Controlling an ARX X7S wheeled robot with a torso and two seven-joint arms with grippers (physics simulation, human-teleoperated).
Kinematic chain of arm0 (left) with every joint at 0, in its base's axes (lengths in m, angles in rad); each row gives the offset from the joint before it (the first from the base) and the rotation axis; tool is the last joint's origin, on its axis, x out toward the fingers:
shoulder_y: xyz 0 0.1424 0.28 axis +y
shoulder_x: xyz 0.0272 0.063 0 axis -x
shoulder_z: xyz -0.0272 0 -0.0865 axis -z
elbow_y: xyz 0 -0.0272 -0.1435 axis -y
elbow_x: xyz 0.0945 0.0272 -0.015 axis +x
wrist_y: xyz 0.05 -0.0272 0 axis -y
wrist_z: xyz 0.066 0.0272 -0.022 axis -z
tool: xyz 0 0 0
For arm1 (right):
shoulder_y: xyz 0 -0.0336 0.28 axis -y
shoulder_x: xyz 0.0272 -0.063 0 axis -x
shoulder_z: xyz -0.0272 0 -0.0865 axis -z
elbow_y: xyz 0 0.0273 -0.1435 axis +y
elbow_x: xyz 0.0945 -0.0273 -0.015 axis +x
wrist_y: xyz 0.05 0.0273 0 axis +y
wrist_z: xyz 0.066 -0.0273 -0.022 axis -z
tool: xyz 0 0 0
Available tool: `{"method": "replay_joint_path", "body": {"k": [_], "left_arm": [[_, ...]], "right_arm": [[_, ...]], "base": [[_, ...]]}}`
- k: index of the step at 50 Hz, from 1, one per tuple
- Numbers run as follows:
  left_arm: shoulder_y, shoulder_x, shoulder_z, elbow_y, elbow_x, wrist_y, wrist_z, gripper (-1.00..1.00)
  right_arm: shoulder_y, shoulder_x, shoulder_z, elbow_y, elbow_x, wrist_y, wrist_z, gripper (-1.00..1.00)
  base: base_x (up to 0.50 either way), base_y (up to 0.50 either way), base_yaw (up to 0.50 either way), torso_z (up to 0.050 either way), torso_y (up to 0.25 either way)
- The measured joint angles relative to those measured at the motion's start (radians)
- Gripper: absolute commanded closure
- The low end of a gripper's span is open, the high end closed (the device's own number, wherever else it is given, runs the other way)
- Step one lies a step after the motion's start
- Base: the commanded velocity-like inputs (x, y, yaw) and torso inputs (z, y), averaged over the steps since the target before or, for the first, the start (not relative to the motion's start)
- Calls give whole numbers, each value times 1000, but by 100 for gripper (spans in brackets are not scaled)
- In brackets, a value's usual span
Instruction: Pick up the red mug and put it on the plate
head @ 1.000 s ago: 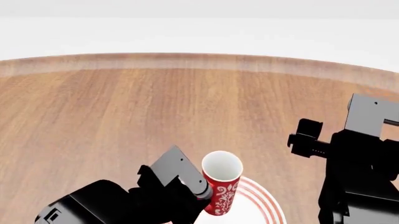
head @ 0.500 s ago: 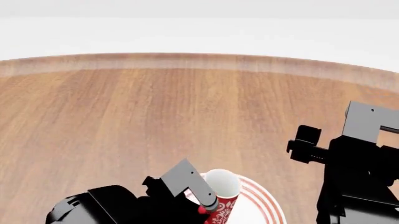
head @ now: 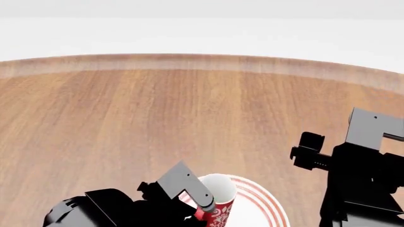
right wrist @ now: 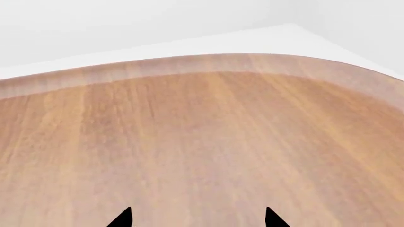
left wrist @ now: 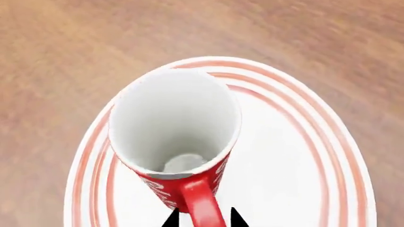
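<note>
red floral mug (left wrist: 183, 156), red-ringed plate (left wrist: 296, 161)

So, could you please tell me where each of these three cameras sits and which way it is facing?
Head view: on the robot's head, looking forward and down over the wooden table; both dark arms show, the left gripper at the red mug.
Left wrist view: near the left gripper, looking down into the red mug over the plate; two dark fingertips flank the handle.
Right wrist view: near the right gripper, facing across bare tabletop; only its fingertips show.
Head and left wrist views share mug and plate.
</note>
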Motion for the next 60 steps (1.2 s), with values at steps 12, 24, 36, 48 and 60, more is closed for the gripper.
{"method": "replay_joint_path", "body": {"k": [12, 24, 36, 48, 60], "left_arm": [[4, 0, 19, -29, -2, -5, 4, -100], [3, 0, 29, -42, 13, -13, 16, -100], [-12, -89, 42, 114, 30, -53, 25, -100], [-53, -346, 22, 487, -34, -128, -32, -100], [-90, -561, -30, 721, -110, -147, -54, -100]], "right_arm": [[4, -4, -7, 26, -1, -18, -2, -100], [8, -8, -13, 44, -1, -29, -2, -100], [7, -10, -17, 35, 3, -22, 1, -100], [3, -11, -21, 8, 9, -4, 8, -100], [2, -13, -28, -32, 14, 23, 16, -100]], "base": [[0, 0, 0, 0, 0], [0, 0, 0, 0, 0], [0, 0, 0, 0, 0], [0, 0, 0, 0, 0], [0, 0, 0, 0, 0]]}}
